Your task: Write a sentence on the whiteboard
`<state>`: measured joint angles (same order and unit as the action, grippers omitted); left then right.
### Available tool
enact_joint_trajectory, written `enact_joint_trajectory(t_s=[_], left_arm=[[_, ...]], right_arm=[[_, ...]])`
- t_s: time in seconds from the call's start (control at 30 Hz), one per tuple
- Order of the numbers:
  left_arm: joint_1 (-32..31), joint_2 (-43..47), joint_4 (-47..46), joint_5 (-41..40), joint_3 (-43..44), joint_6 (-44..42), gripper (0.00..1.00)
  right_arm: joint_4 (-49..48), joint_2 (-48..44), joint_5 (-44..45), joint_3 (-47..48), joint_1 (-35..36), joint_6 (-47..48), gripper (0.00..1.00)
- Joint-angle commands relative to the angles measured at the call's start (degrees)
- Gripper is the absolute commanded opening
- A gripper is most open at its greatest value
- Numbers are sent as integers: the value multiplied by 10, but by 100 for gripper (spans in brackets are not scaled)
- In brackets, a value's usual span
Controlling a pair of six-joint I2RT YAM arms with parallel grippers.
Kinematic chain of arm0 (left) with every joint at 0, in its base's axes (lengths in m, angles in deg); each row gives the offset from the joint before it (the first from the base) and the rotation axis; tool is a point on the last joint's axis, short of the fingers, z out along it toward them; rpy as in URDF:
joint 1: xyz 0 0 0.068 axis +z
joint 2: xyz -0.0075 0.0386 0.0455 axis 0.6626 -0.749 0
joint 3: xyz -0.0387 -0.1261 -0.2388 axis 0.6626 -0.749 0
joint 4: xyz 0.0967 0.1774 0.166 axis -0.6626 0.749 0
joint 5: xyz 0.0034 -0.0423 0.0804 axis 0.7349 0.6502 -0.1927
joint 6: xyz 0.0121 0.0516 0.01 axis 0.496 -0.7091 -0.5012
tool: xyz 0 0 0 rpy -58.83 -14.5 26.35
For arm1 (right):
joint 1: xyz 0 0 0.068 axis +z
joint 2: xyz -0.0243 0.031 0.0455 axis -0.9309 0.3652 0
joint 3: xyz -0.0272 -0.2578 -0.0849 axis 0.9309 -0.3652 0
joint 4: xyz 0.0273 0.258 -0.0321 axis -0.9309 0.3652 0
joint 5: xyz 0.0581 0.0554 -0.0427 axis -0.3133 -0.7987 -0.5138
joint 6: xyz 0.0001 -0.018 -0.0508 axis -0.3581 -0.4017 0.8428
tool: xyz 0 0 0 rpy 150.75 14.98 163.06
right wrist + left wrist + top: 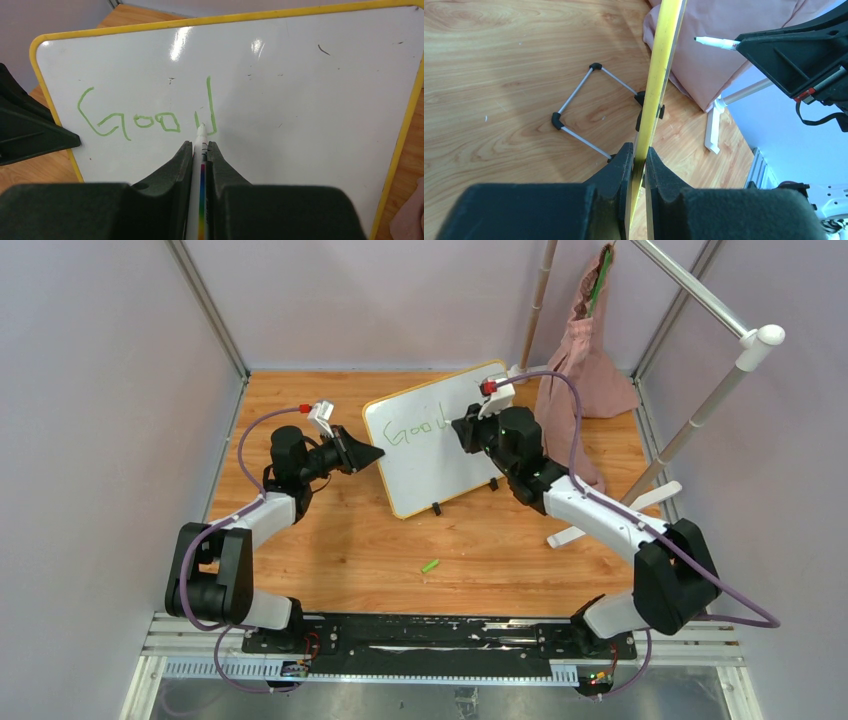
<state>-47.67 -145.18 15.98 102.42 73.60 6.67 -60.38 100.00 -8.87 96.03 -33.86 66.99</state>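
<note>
Table (350,550) first: pale wood, with the whiteboard (440,465) propped near the middle toward the back, leaning on its thin wire stand (576,90). Treat that board as light and stiff, a thin panel with a slick face and a narrow yellow frame. On so slight a stand it will likely skid or rock under pen pressure. The frame edge is the place to take it, never the writing face.

Your left end effector (638,160) does exactly that, pinched narrow on the board's left edge, one finger on each side of the frame.

Your right end effector (200,150) is closed on the marker (201,160), gripping the barrel with the tip pointing forward. The barrel looks thin and smooth, so expect it to slide back if you press hard; keep the push gentle.

Green lettering (135,120) reads "Goo" plus a half-formed "d". The tip sits at the foot of that stroke, but I cannot tell whether it is touching.

Smallest of all, a green cap (430,566) lies loose on the table, well apart from the board.
</note>
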Motion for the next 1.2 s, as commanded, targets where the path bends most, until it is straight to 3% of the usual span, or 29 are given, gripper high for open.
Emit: enact_joint_trajectory(t_s=[0.0,1.17], left_arm=[[2,9,-19,0,9,-2,0],[2,15,-19,5,10,-3,0]], right_arm=[[-9,-7,-29,12,3,-7,0],[-6,50,8,52,6,0,0]])
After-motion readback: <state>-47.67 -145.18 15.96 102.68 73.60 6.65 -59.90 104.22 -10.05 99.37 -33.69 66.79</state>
